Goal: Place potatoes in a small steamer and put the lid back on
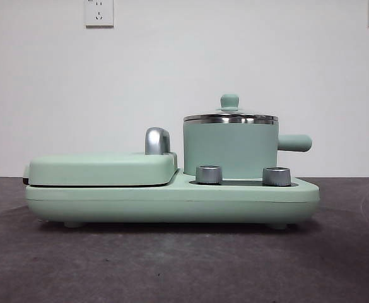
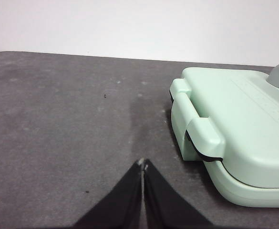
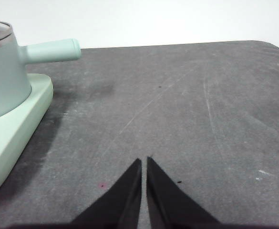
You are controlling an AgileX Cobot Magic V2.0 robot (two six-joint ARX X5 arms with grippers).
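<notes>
Lid [image 1: 239,118] sits on the steamer [image 1: 230,150], no potato visible, both grippers [image 2: 142,164] [image 3: 144,162] waiting over the counter [image 3: 177,105], fingers closed, empty.

Mint-green steamer [image 1: 229,150], steel-rimmed lid [image 1: 230,117]

Probably a lab or test room, not a home kitchen: a bare white wall [image 1: 184,82] with two sockets [image 1: 99,12], a scuffed dark grey desk [image 1: 171,265], one mint-green cooking appliance [image 1: 171,196].
</notes>
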